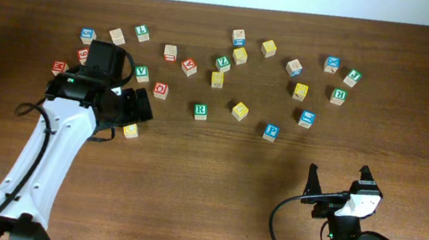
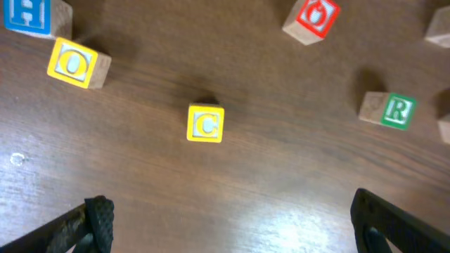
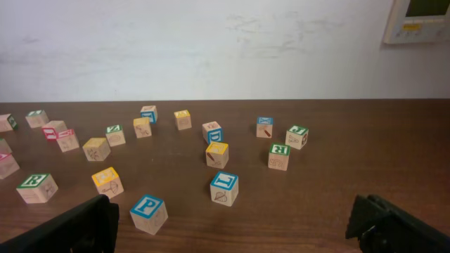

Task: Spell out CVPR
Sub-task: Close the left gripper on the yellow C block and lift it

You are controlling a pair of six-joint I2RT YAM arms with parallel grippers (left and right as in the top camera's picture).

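Note:
The yellow-framed C cube (image 2: 205,124) lies on the table, centred ahead of my open left gripper (image 2: 232,225), not between the fingers. In the overhead view it (image 1: 130,131) sits just below the left gripper (image 1: 140,108). The green R cube (image 2: 390,110) lies to its right, also seen overhead (image 1: 200,110). A green V cube (image 1: 142,71) sits beside the left arm. The blue P cube (image 3: 148,213) lies in front of my right gripper (image 3: 232,225), left of centre, and shows overhead (image 1: 271,131). The right gripper (image 1: 338,184) is open and empty near the front edge.
Several other letter cubes are scattered across the far half of the table. Among them are a red O (image 2: 313,17), a yellow O (image 2: 74,63), a blue cube (image 3: 223,186) near the P, and a second green R-like cube (image 1: 338,95). A wall stands behind the table.

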